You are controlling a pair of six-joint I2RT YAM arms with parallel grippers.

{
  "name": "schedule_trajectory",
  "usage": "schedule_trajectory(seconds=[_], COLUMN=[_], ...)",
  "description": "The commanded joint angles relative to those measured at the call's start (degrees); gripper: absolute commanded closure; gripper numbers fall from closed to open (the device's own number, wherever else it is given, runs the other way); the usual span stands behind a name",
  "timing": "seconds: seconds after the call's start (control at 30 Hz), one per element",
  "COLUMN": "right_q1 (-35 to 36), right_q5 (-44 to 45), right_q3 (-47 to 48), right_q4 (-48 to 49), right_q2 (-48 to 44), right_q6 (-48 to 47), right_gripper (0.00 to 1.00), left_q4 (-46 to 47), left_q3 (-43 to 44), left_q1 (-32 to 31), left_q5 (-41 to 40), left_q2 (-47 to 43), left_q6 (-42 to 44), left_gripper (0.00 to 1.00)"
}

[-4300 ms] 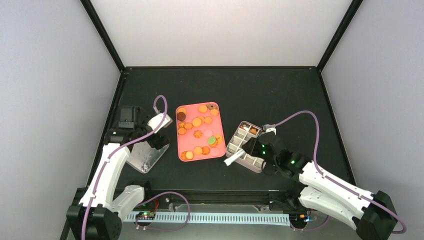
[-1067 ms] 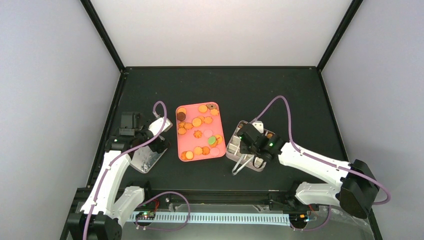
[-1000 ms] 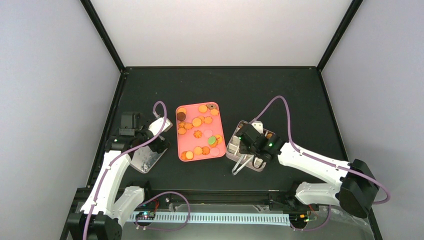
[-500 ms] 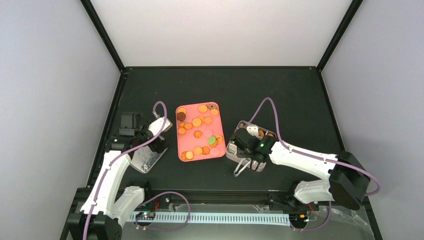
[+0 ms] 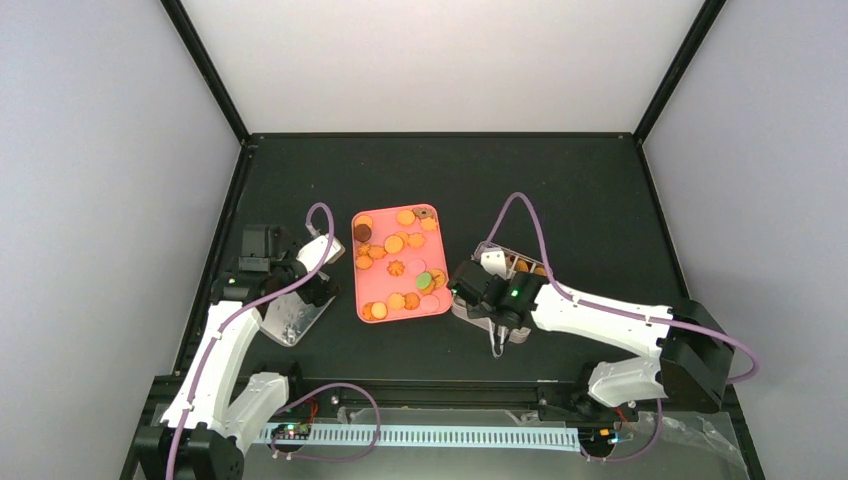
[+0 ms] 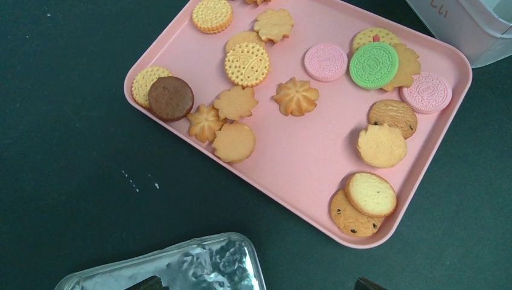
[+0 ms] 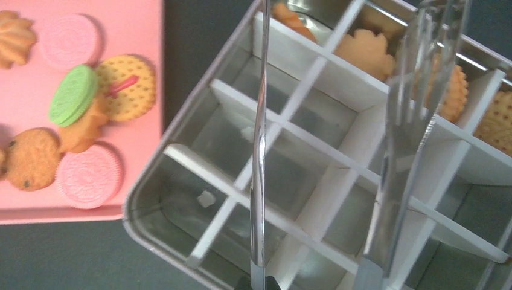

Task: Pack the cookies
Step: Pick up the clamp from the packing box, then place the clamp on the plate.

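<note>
The cookies (image 5: 398, 268) lie scattered on a pink tray (image 5: 358, 270); in the left wrist view they are orange, yellow, pink, one green (image 6: 374, 65) and one brown. A few more cookies (image 7: 365, 51) sit in the far compartments of a divided metal tin (image 7: 145, 199) right of the tray. My right gripper (image 5: 497, 322) hovers over the tin (image 5: 520, 335), shut on metal tongs (image 7: 259, 151). The tongs' two arms stand apart with nothing between them. My left gripper (image 5: 300, 285) is open over the table beside a silver lid (image 6: 181, 266), its fingertips (image 6: 365, 283) just showing.
The silver lid (image 5: 290, 315) lies on the black table left of the tray. The near compartments of the tin hold nothing but two small crumbs (image 7: 205, 198). The tin's white corner (image 6: 465, 30) shows beyond the tray (image 6: 302, 151).
My right gripper has moved left across the tin with the tongs, which now point more straight toward the near edge. The left arm and the cookies on the tray have not moved.
</note>
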Motion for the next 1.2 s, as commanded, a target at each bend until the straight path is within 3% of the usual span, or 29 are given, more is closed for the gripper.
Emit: schedule_trajectory(seconds=[0.0,0.13,0.43,0.67,0.87,0.97,1.03,1.1,1.17], right_q1=[3.98,7.26,9.17,11.71,11.83,11.83,11.82,11.85,11.79], right_q5=[5.08,3.94,-8.48,-11.98,-11.96,-12.50,-12.96,-13.11,-12.12], right_q3=[3.74,5.63,9.76,14.06,10.51,8.57,6.64,3.95,1.06], right_q4=[-0.30,5.38,18.86,22.79,27.04,28.24,29.54,31.50,33.01], right_q2=[1.49,2.70,9.77,21.77,22.95,20.95,17.98,13.81,8.15], right_q6=[-2.68,-12.67,-30.56,-33.88,-32.20,-31.49,-30.57,-29.19,-27.07], right_gripper=[0.99,0.99,0.99,0.99,0.98,0.80,0.56,0.38,0.33], left_q4=[0.56,-0.23,-0.74,-3.68,-5.58,-6.49,-6.86,-6.92,-6.46], left_q3=[-0.06,0.20,0.27,0.05,-0.28,-1.22,-2.31,-2.53,-2.14], left_q1=[0.42,0.43,2.42,5.16,5.55,5.55,5.37,4.45,2.97], left_q5=[-0.01,0.12,3.10,5.25,8.14,12.41,16.34,18.72,19.68], left_q2=[-0.96,-1.30,-2.85,-2.37,-2.82,-2.83,-2.83,-2.55,-1.27], left_q6=[1.21,1.71,1.76,5.32,9.81,14.16,17.87,19.78,20.88], left_gripper=[0.17,0.17,0.17,0.17,0.16,0.16,0.15,0.15,0.14])
